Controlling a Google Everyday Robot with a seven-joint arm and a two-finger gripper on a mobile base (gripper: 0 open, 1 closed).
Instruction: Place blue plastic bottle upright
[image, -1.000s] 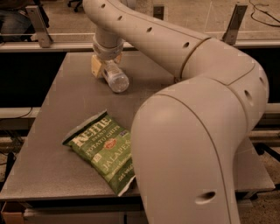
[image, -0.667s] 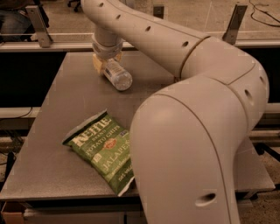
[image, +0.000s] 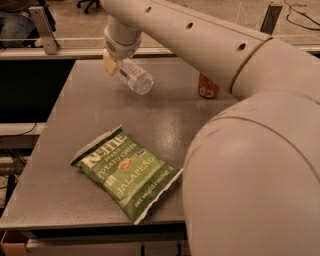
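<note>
Gripping the blue plastic bottle (image: 135, 78) at its cap end, the gripper (image: 114, 62) hangs over the far left part of the grey table (image: 75, 115), its fingers clamped on the bottle's neck. The bottle is tilted, with its cap up by the gripper and its base pointing down and to the right. Whether the base touches the tabletop cannot be told from this view.

The step in hand looks like the turning of the bottle towards vertical: it is held but not yet upright, so the task is partly done. The next move probably calls for rotating the wrist until the base faces straight down. After that the bottle would be lowered so its base sits flat on a bare patch of table, and only then would the fingers let go.

An orange-red soda can (image: 207, 87) stands at the far side, partly hidden behind the robot arm (image: 200, 35) and well apart from the bottle. A green bag of Kettle jalapeño potato chips (image: 127, 172) lies flat nearer the camera. Neither is in the way of the spot beneath the bottle.
</note>
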